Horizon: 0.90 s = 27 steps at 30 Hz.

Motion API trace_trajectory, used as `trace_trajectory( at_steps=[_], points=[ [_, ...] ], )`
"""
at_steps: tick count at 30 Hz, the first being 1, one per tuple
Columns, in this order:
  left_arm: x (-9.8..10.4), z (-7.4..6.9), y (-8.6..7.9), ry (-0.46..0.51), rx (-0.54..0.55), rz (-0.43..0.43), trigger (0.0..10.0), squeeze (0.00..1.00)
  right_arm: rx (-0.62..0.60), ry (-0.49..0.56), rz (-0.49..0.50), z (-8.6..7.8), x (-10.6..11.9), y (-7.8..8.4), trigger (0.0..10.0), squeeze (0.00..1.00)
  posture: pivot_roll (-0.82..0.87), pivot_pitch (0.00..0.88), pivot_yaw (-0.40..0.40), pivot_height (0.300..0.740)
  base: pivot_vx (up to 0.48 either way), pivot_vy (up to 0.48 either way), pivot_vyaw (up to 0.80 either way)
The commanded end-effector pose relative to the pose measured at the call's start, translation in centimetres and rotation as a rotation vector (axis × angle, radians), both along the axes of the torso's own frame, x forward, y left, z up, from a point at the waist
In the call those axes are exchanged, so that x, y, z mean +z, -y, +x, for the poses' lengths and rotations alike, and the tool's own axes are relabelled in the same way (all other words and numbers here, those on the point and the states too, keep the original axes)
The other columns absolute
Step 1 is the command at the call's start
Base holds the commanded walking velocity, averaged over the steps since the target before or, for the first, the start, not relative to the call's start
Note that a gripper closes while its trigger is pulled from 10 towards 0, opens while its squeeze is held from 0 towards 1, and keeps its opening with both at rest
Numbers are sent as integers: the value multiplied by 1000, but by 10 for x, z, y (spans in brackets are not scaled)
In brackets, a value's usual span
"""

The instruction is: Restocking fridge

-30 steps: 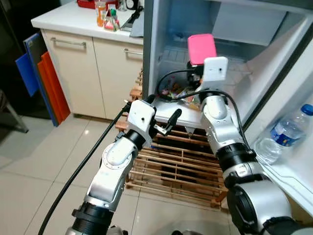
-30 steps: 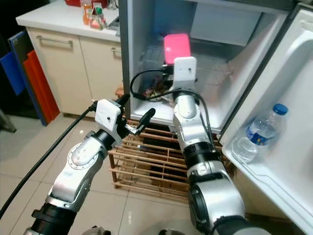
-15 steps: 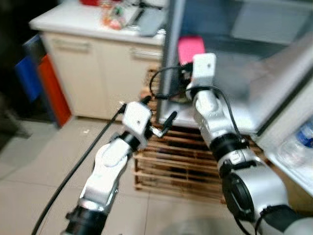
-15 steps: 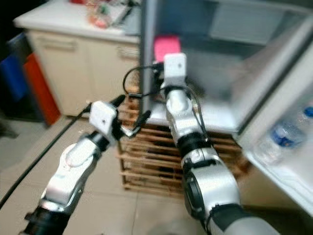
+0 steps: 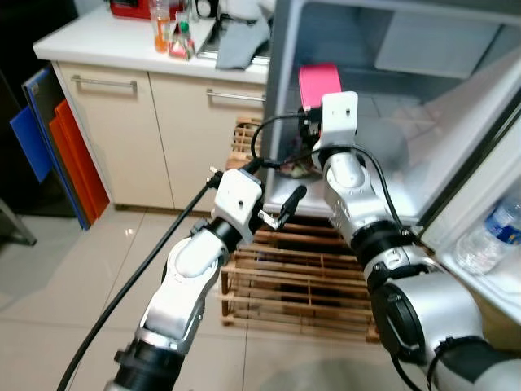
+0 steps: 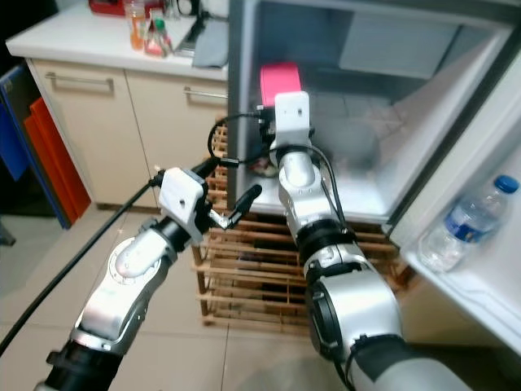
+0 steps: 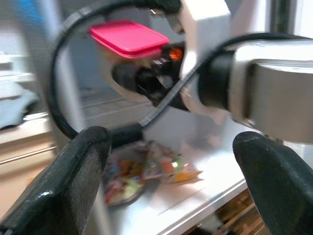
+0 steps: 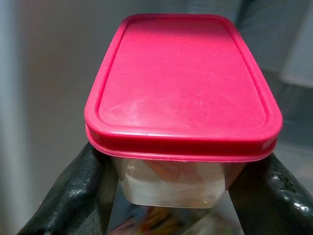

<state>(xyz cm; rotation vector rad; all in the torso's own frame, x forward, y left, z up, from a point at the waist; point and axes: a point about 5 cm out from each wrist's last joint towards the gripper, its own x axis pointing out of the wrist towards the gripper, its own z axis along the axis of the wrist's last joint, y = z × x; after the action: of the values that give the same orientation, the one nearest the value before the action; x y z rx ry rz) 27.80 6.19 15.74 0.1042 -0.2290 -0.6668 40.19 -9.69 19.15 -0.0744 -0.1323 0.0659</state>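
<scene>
No legible text, brand or number appears; the bottle [image 6: 466, 225] label is too blurred to read.

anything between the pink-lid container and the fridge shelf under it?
Yes: colourful snack packets lie on the fridge shelf below the pink-lid container, which the right gripper holds. Left wrist view shows it.

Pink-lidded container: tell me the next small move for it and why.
Probably ease the right gripper forward and lower the pink-lidded container onto the fridge shelf. Its fingers clamp the clear tub on both sides, and it is held up at the open fridge, above the snack packets on the shelf below. The left gripper hangs open outside.
</scene>
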Motion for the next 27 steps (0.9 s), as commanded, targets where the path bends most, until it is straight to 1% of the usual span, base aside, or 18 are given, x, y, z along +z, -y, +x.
trace_trajectory(
  at_steps=[1,8,11,16,20,24,26,27],
  points=[
    [3,1,-2,8,12,2,10000,0,-9,16,10,3,8,0,0,0,69,0,-66,740,0,0,0],
    [2,0,-4,5,23,8,10000,0,-10,13,12,3,8,-1,0,0,70,0,-62,740,0,0,0],
    [1,-1,-4,3,33,17,10000,0,-3,-5,27,4,8,-4,0,0,72,0,-59,740,0,0,0],
    [1,-5,-5,1,30,22,10000,0,-1,-14,48,7,14,-10,0,0,93,0,-60,740,0,0,0],
    [1,-6,-8,11,42,47,10000,0,-17,-7,64,7,14,-8,0,0,101,0,-61,740,0,0,0],
    [4,-5,-8,20,39,49,10000,0,-25,-11,69,6,11,-6,0,0,99,0,-64,740,0,0,0],
    [8,-4,-7,29,26,36,10000,0,-30,-16,69,6,9,-5,0,0,94,0,-63,740,0,0,0],
    [11,-3,-4,41,3,32,10000,0,-33,-18,68,6,9,-5,0,0,95,0,-65,740,480,0,0]
  ],
)
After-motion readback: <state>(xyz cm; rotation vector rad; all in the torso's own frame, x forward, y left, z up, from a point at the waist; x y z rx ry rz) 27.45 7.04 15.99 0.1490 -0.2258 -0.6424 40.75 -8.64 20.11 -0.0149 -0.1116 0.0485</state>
